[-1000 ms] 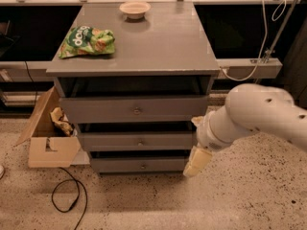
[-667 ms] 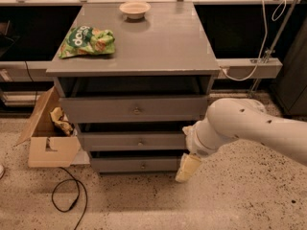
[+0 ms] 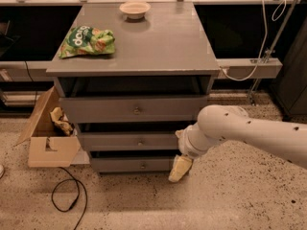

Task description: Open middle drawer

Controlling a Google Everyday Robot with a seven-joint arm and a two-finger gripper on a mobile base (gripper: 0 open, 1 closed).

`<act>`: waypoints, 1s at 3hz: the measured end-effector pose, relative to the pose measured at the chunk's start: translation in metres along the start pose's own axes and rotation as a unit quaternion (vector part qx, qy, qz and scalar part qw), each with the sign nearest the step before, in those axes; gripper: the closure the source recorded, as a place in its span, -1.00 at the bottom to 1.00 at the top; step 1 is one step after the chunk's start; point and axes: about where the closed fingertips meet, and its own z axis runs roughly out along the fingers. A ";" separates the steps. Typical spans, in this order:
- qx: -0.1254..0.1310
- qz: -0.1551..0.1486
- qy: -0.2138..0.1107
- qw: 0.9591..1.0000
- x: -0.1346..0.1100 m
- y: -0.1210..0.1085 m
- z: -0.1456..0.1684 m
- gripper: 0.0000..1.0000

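The middle drawer is a grey flat front with a small round metal knob at its centre, and it sits closed in the grey cabinet between the taller top drawer and the bottom drawer. My gripper hangs from the white arm with its yellowish fingers pointing down. It is in front of the right end of the bottom drawer, below and to the right of the middle drawer's knob, and holds nothing that I can see.
A green chip bag and a small bowl lie on the cabinet top. An open cardboard box stands against the cabinet's left side. A black cable loops on the speckled floor at the front left.
My arm and gripper have moved left, from beside the cabinet's right edge to in front of the lower drawers' right end. The drawers have not moved.
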 end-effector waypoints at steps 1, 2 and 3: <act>-0.003 -0.021 0.008 1.000 0.000 -0.014 0.033 -1.00; -0.005 -0.046 0.019 0.999 0.000 -0.034 0.081 -1.00; -0.001 -0.067 0.018 0.998 -0.007 -0.050 0.113 -1.00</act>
